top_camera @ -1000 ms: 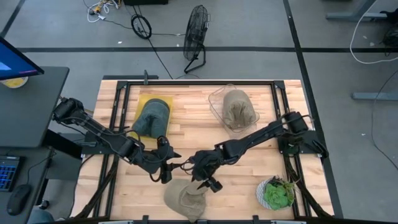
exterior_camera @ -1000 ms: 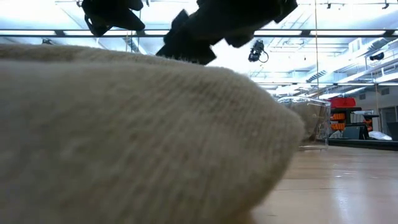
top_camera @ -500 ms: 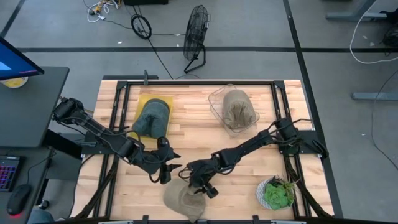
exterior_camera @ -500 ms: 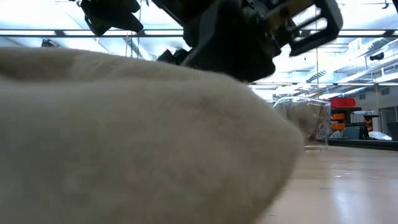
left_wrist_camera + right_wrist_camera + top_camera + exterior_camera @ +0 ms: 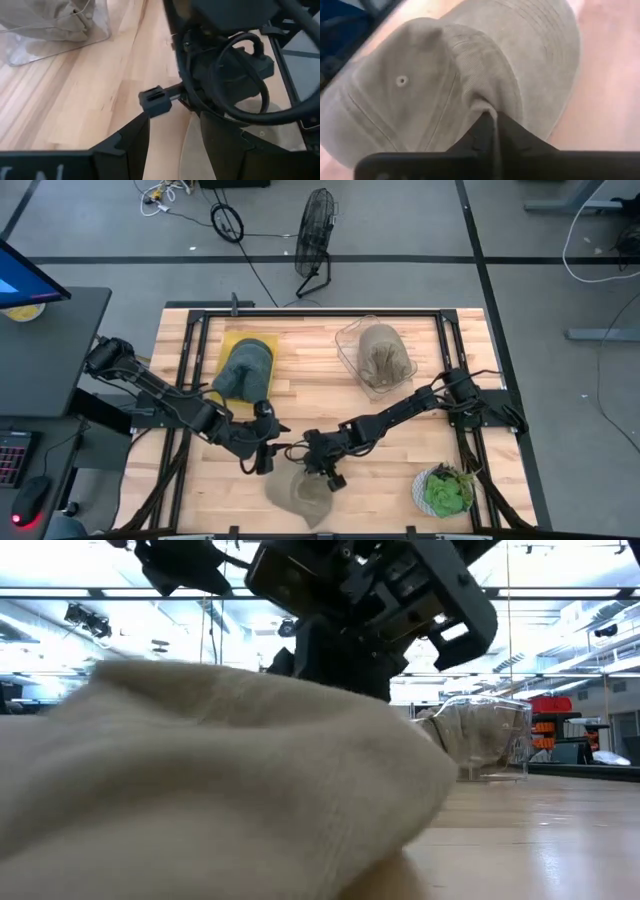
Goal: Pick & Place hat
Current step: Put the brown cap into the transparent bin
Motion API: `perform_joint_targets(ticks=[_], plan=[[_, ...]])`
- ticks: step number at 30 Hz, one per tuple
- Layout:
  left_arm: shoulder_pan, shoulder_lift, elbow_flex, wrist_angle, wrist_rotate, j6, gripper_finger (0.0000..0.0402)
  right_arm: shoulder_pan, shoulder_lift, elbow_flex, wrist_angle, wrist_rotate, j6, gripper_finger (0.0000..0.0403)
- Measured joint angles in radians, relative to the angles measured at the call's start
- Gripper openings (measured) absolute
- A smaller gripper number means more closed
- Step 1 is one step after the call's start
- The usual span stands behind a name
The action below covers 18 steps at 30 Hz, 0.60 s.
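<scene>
A beige hat (image 5: 298,494) lies on the wooden table near its front edge, crown up; in the low view the hat (image 5: 200,790) fills the foreground. My right gripper (image 5: 327,475) reaches in from the table's right and is shut on the hat (image 5: 470,60). My left gripper (image 5: 266,448) hovers open just left of the hat, holding nothing; its fingers (image 5: 125,145) frame the right arm. A green hat (image 5: 245,370) rests on a yellow mat at the far left. My right gripper pinches a raised fold of the hat's crown (image 5: 479,102) between its two shut fingers, coming slantwise from above and from the table's right. The cloth is bunched into a ridge at the fingertips. The brim and the rest of the hat stay on the table.
A clear container (image 5: 372,355) at the far right holds another beige hat. A potted plant (image 5: 445,490) stands at the near right corner. The left arm (image 5: 180,410) lies close beside the right gripper. Bare wood lies in the table's middle.
My right gripper has come down onto the beige hat, shifting a little toward the table's left, and has taken hold of its crown. The crown cloth is now gathered into a fold, and the hat looks lower and more crumpled in the low view.
</scene>
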Motion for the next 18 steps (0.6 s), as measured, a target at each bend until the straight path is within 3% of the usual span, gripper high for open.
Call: perform_joint_targets(ticks=[7,18], plan=[[0.003,0.000,0.000,-0.004,-0.007,0.001,0.0179,0.001,-0.125,0.035,-0.238,0.202,0.025,0.0007],[0.007,0.000,0.000,-0.013,-0.011,0.053,0.0179,0.007,-0.509,0.043,-0.663,0.680,0.024,0.0005]])
